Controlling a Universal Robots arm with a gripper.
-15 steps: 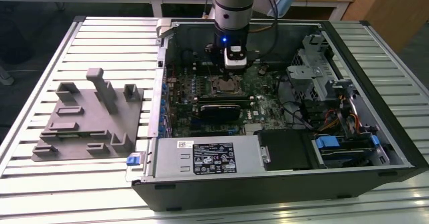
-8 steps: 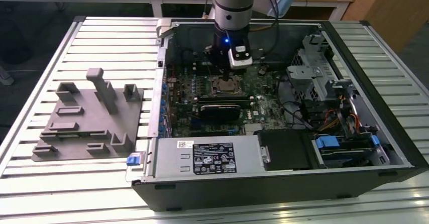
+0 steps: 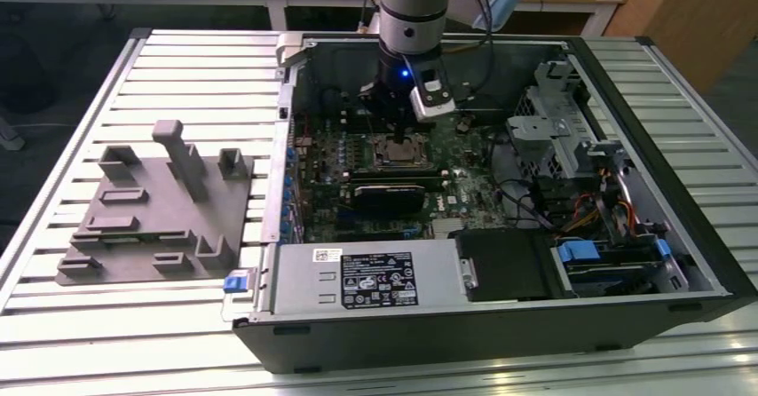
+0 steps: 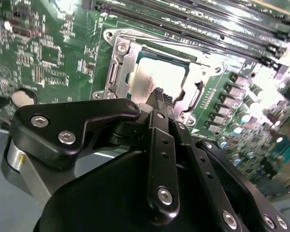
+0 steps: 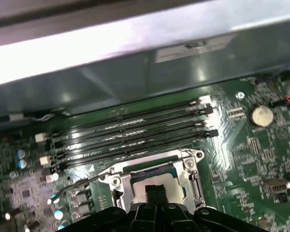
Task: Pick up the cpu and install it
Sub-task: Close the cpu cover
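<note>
1. The arm reaches down into the open computer case (image 3: 498,325), which lies on its side on a slatted table (image 3: 71,85). A grey fixture (image 3: 154,209) sits on that table at the exterior view's left, well apart from the work.
2. The gripper (image 4: 159,93) hangs over the socket (image 4: 117,67), towards the far side of the motherboard (image 4: 48,58). Its two fingers are pressed together with nothing pinched between them.
3. The cpu (image 4: 154,75) lies flat inside the socket's metal frame with its pale silver top up. The fingertips (image 5: 151,193) sit right over it. I cannot tell whether they touch the lid or hover just above.
4. To me this looks like the seating stage: the chip is down and the closed fingers are over it. Done well, any contact would be light and straight down on the middle of the lid, with no sideways drag. The chip needs to stay square in its frame, because the contacts beneath it are likely delicate. The memory slots (image 5: 130,130) run just beside the socket, so there is little room to wander.
5. In both wrist views the gripper's black body covers part of the socket, so I cannot judge whether every corner of the chip sits fully home.
6. The socket's hold-down plate and lever are hard to make out.
</note>
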